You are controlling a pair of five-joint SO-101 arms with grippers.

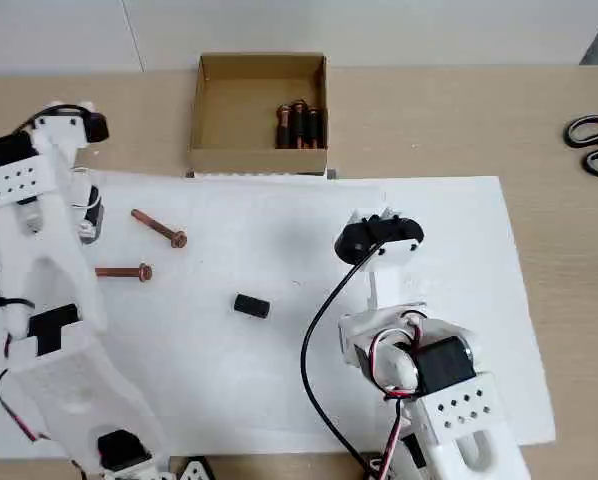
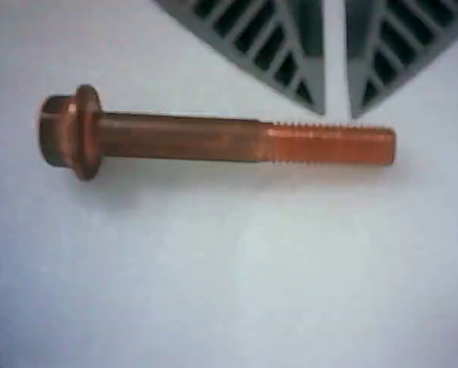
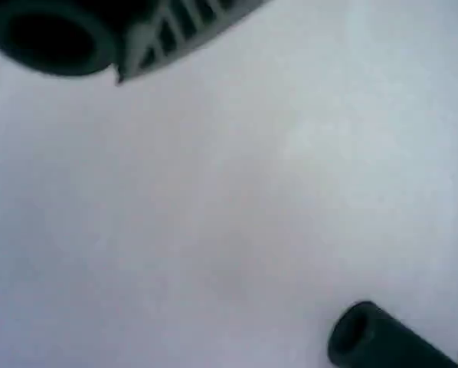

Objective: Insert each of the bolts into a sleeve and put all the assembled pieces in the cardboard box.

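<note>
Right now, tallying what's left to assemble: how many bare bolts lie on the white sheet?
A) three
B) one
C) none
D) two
D: the high view shows one bolt and a second bolt lying bare on the white sheet.

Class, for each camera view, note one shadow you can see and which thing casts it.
High view: the light is even, and the loose sleeve leaves only a faint shadow on the white sheet. Left wrist view: a soft shadow runs along one side of the bolt, darkest by its head. Right wrist view: hardly any shadow shows beside the sleeve.
</note>
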